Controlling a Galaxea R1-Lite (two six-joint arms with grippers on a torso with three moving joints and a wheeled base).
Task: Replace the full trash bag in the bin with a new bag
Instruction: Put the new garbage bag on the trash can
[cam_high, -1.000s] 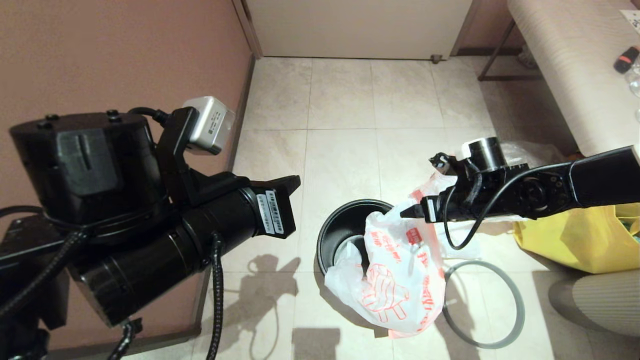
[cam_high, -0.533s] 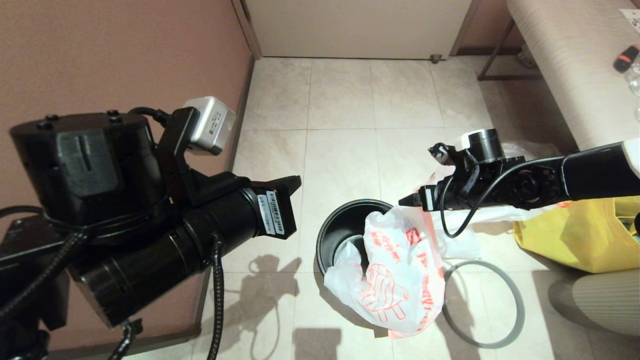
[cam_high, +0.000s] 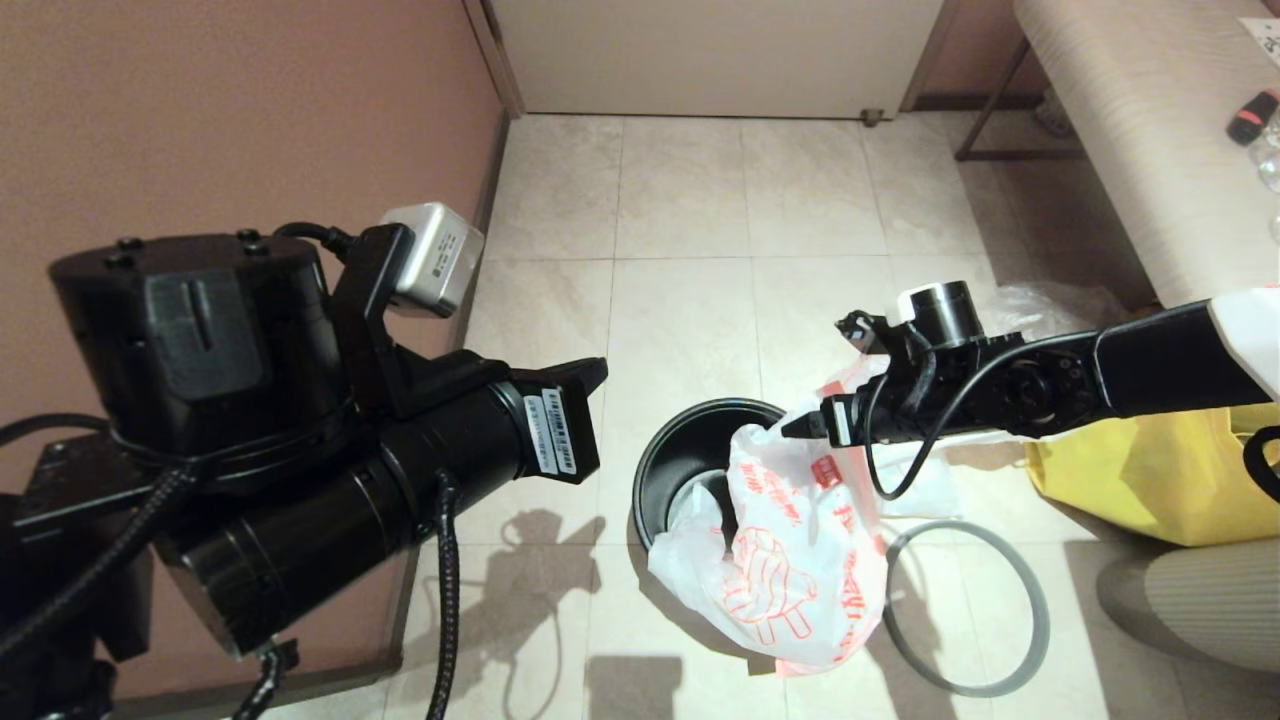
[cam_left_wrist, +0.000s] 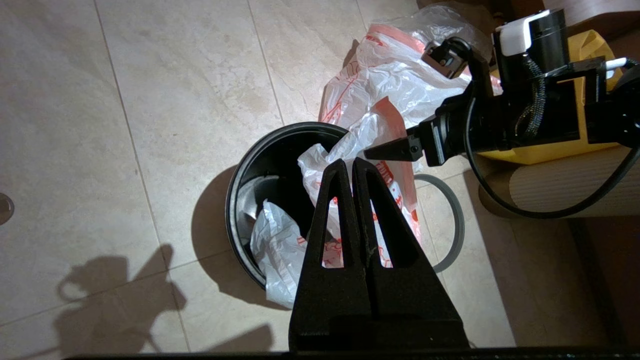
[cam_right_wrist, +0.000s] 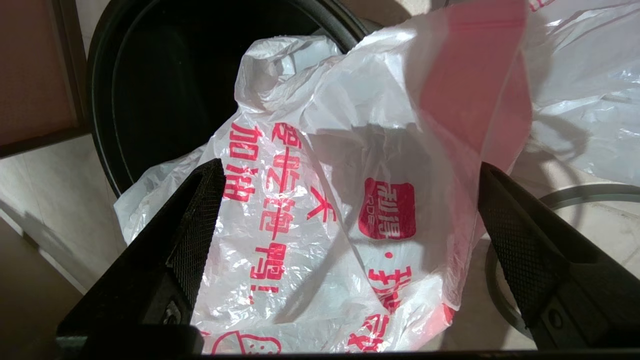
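Over the bin (cam_high: 690, 450), the right gripper (cam_right_wrist: 345, 210) hangs with jaws spread wide around the new bag (cam_high: 790, 560), gripping nothing. The bag drapes over the bin's rim. The left gripper (cam_left_wrist: 352, 172) hangs above, clenched empty.

The left arm sits raised at the robot's left, its left hand (cam_left_wrist: 352, 172) pointing downward with the two fingers pressed together and holding nothing. The right arm reaches in level from the right, its right hand (cam_right_wrist: 345, 200) spread wide with nothing clamped between its fingers
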